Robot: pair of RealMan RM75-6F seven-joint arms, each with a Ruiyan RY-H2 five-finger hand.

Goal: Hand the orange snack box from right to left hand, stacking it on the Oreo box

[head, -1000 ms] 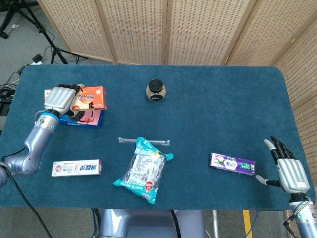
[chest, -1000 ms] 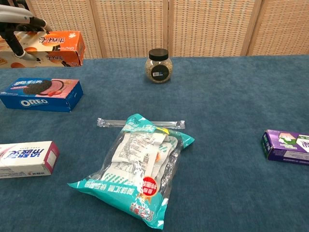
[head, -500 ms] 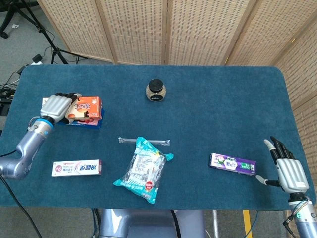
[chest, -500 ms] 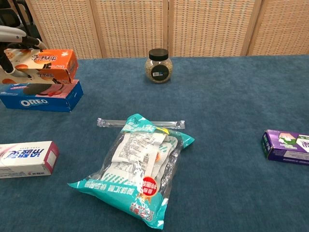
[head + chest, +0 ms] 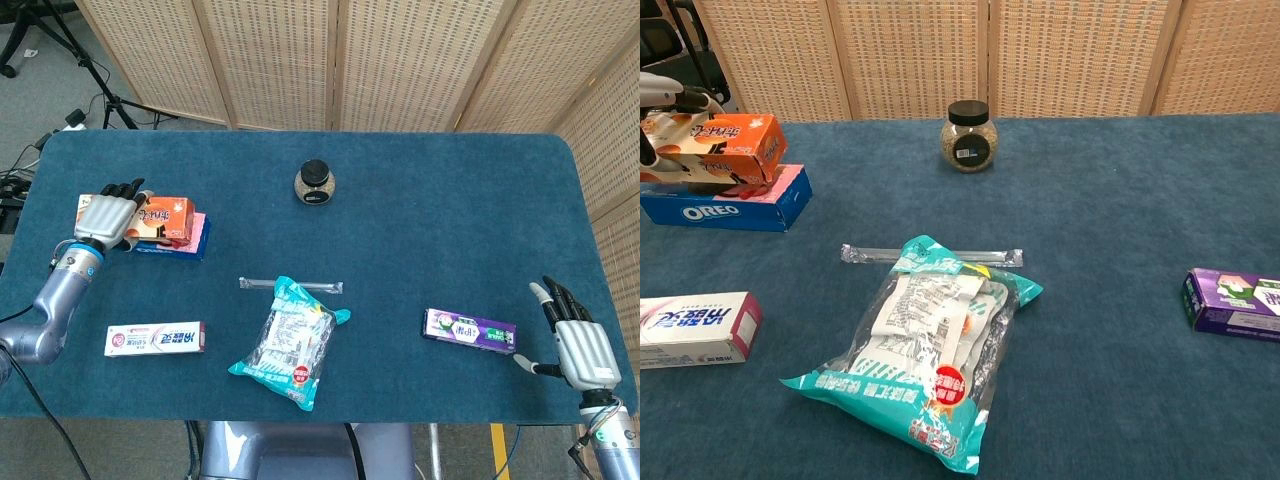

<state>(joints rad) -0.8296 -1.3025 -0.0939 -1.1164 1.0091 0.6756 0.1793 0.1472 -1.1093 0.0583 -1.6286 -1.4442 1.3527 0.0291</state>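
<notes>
Left hand: the left hand (image 5: 103,214) is lying over the left end of the orange snack box (image 5: 160,218), fingers opening around that end to let it go; in the chest view only its fingertips (image 5: 685,97) are showing at the frame's left edge, resting on the box top.
Orange snack box: it is sitting on top of the Oreo box (image 5: 725,205), touching it, with its left end tilting slightly upward in the chest view.
Oreo box: the blue carton is lying flat near the left edge of the table (image 5: 430,200), its pink lid peeking out to the right of the orange box.
Right hand: the right hand (image 5: 578,345) is hovering at the near right corner, fingers spread apart and holding nothing, just beside the purple box (image 5: 469,329) but not touching it.
Other items: a toothpaste box (image 5: 155,339) is lying near the left front, a teal snack bag (image 5: 291,342) is lying in the middle, a clear wrapped straw (image 5: 290,286) is lying just behind the bag, and a black-lidded jar (image 5: 314,183) is standing toward the back.
</notes>
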